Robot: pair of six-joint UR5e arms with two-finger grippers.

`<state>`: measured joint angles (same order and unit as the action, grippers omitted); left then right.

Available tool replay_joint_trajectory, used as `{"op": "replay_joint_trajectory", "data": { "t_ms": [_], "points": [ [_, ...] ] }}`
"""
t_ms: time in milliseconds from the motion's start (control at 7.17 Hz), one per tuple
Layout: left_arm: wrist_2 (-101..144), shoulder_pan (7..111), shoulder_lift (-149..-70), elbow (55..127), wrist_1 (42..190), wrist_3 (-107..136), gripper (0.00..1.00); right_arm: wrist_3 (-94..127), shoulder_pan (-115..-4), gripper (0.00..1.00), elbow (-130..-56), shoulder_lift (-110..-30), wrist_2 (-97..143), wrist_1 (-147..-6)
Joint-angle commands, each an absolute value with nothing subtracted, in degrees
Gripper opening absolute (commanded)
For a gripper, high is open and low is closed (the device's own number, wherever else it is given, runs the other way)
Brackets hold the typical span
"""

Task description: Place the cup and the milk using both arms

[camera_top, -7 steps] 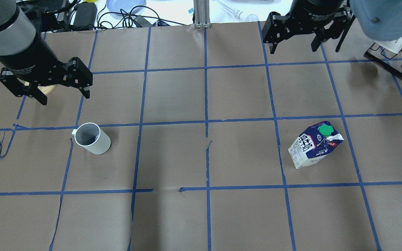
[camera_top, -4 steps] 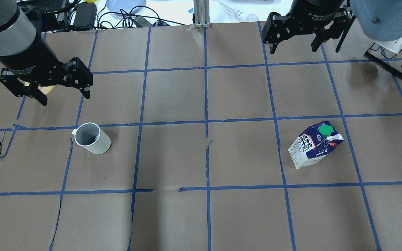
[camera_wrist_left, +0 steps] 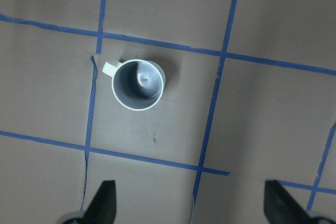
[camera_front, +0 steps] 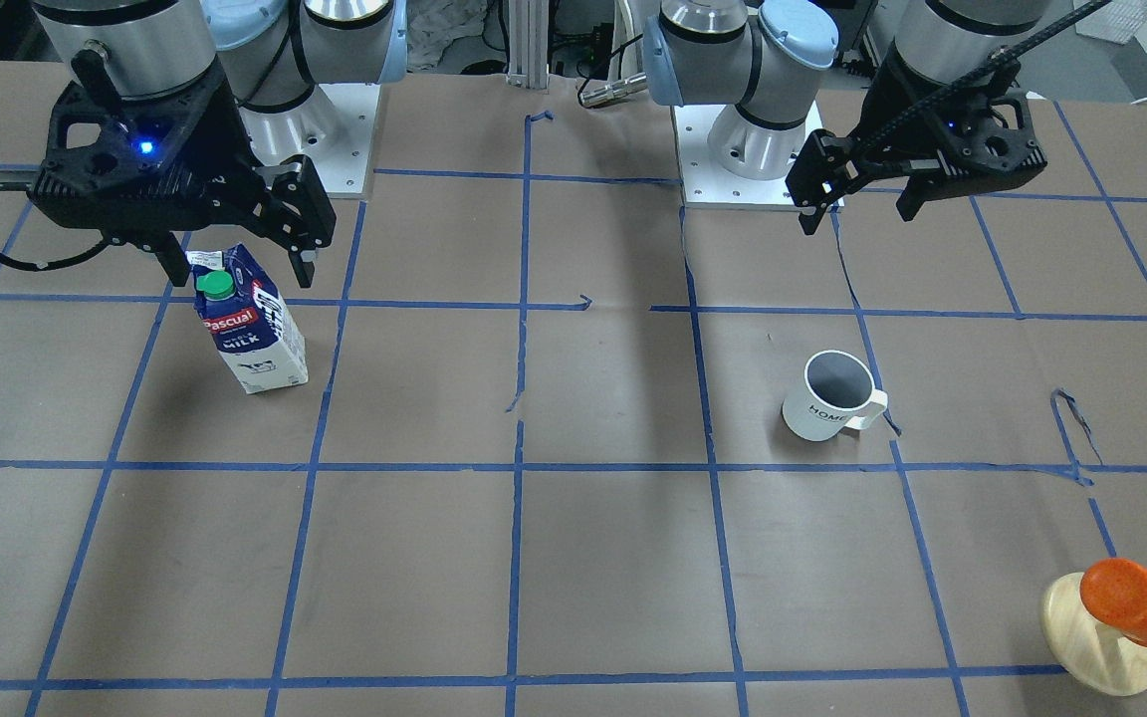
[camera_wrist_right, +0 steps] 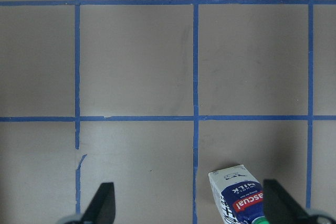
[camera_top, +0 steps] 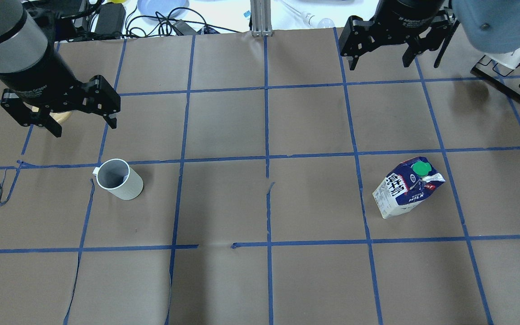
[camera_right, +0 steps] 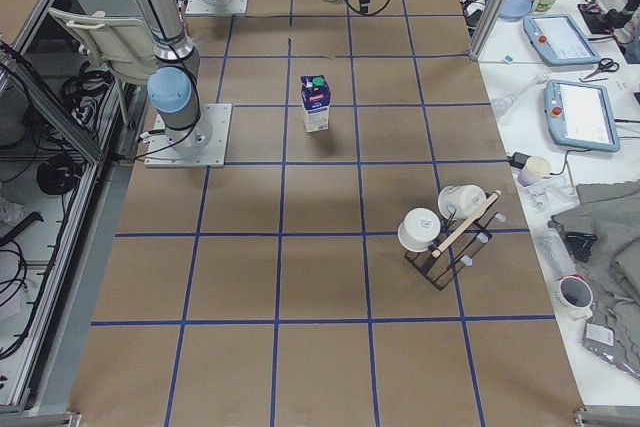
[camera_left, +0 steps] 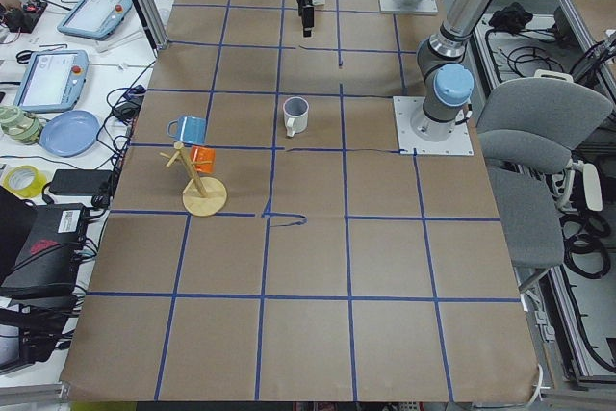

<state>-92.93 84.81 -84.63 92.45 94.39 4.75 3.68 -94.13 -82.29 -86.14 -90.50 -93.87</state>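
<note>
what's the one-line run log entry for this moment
left gripper: open, hovering, clear of cup | right gripper: open, hovering, clear of milk | cup: upright on table | milk: upright on table

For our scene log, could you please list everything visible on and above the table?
table: 1, brown, blue tape grid
cup: 1, white, upright, robot's left half
milk: 1, blue-white carton, upright, robot's right half
stand: 1, cream wood, robot's left, operators' side, bearing orange cup and blue cup
rack: 1, black, robot's right, operators' side, holding two white cups
left arm: 1, grey, raised clear of cup, jaws open
right arm: 1, grey, raised clear of milk, jaws open
</note>
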Motion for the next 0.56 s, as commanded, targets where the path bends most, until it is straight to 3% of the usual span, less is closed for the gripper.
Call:
{"op": "replay_joint_trajectory", "data": {
  "t_ms": [0,419],
  "points": [
    [-92.81,84.9,-84.46,92.46,94.31,4.75,1.0,3.6,-94.13,1.0,-82.35,-86.13,-90.61,-93.87],
    [-92.46,84.99,-85.08,92.37,89.15,0.81,1.0,3.6,-94.13,1.0,-82.35,-86.13,-90.53,-93.78]
  ]
}}
